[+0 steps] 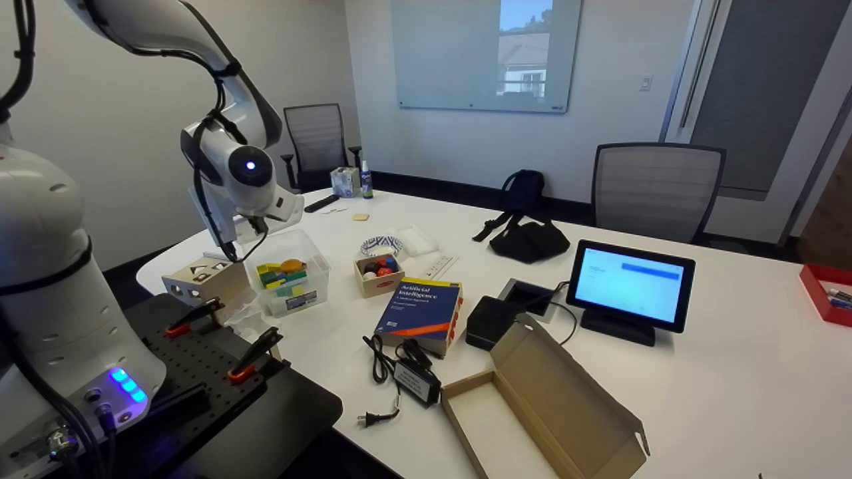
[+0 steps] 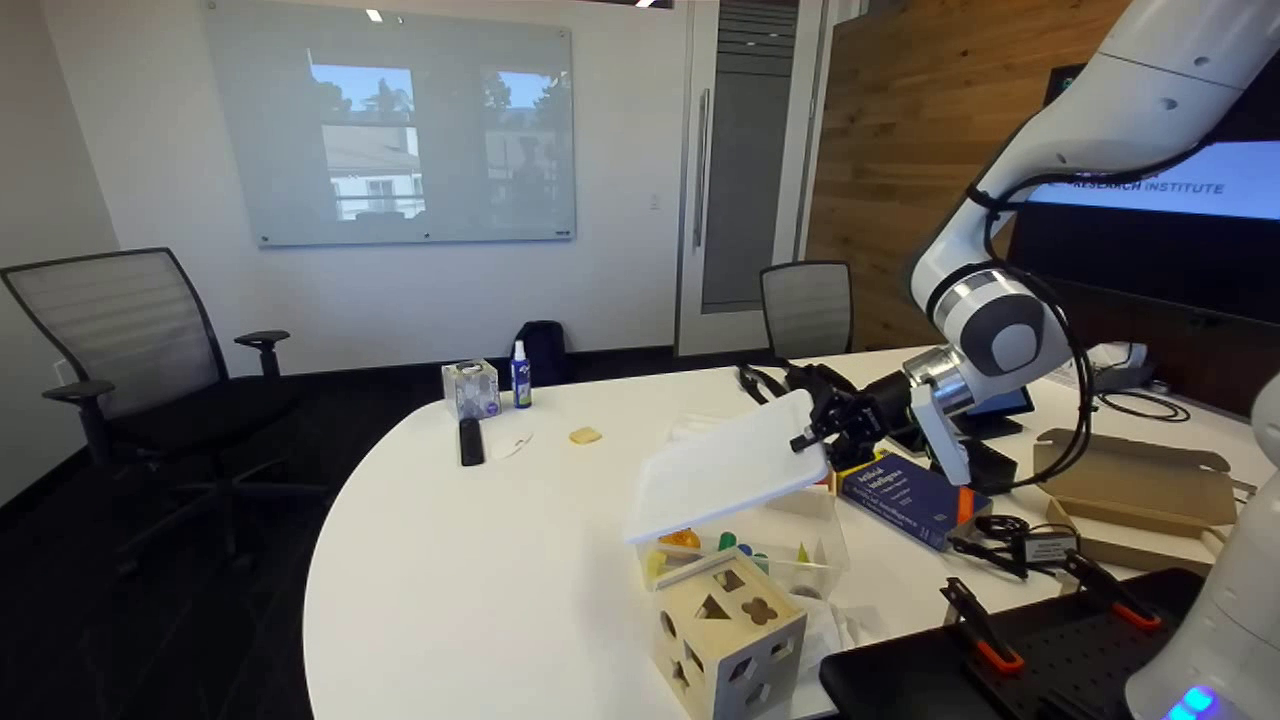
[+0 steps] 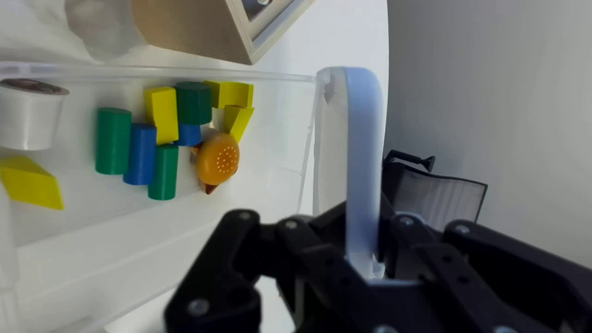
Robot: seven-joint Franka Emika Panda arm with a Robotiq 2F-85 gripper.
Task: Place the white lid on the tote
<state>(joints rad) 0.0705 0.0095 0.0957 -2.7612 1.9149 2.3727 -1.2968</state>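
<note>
The claw (image 2: 815, 437) pinched an edge of the white lid (image 2: 728, 468), which hung tilted by one end of the tote (image 1: 313, 286); whether they touched could not be told. Doing it well likely meant levelling the lid, matching its corners to the tote's, then lowering evenly. Beside the tote, on the white table (image 2: 450, 560), stood a wooden cube (image 2: 722, 637); a whiteboard (image 2: 440, 130) hung well apart from the tote.

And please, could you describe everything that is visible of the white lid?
The white lid is flat, rectangular and plastic-looking, with rounded corners and a lip-like edge. The end effector grips one edge, holding it raised and tilted, not seated on the clear tote. Whether it touches the clear tote, I cannot tell.
</note>
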